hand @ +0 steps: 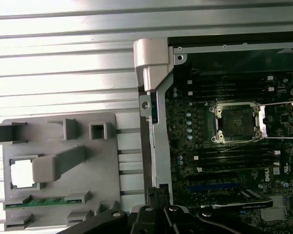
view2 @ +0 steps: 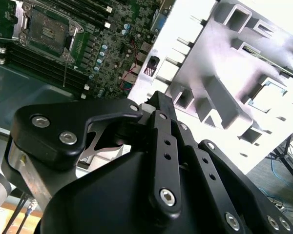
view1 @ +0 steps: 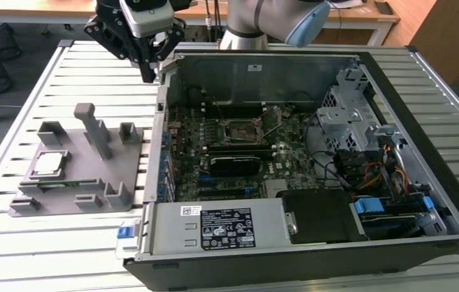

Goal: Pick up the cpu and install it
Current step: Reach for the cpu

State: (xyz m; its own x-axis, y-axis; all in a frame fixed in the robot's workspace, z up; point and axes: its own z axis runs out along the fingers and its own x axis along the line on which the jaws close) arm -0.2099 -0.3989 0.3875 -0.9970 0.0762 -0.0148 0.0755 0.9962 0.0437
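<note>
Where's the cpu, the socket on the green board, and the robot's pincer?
cpu (view1: 48, 163): exterior view, middle of its silvery top.
socket (view1: 244, 129): exterior view, its dark middle.
pincer (view1: 149, 76): exterior view, at its fingertips.

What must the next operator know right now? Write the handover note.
Gripper: shut, empty, hovering at the computer case's side wall, between it and the grey holder.
CPU: lying in its pocket on the holder, untouched.
Motherboard socket: open and empty, retention frame flipped back.
Done: nothing on the CPU yet.
Left: the pick-up and the install.
</note>
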